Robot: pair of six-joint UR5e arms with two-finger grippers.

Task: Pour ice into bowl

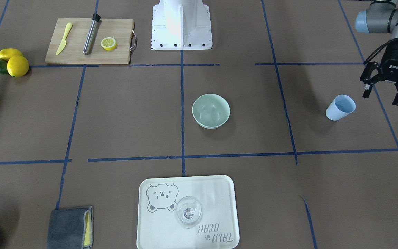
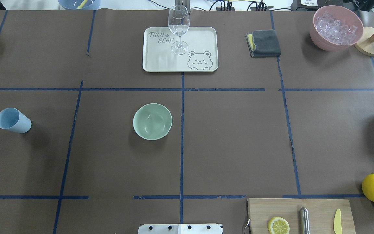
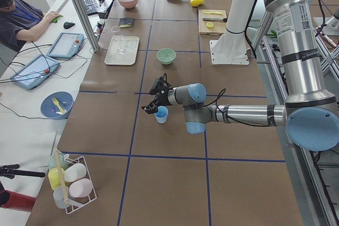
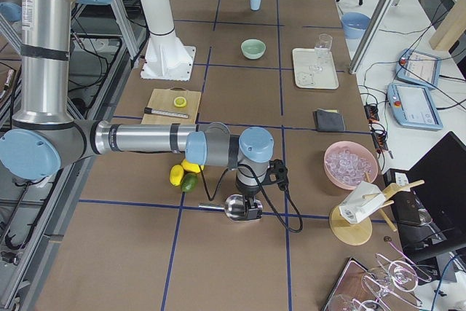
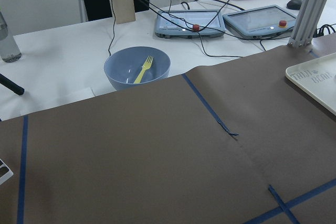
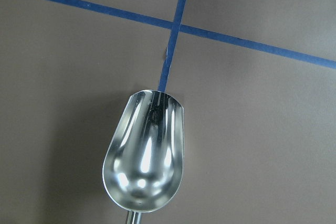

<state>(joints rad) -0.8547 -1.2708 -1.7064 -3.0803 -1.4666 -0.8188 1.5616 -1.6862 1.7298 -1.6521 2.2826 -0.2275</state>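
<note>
A matte round bowl [image 2: 152, 121]; glassy cubed ice [image 2: 335, 25].

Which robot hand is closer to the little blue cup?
The left. The left gripper hangs open just beside the blue cup; the right gripper is far off at the opposite end, by the lemons.

The left gripper [image 1: 382, 93] hangs at a slant with jaws spread; the right arm [image 4: 145, 138] stretches out low.
</note>
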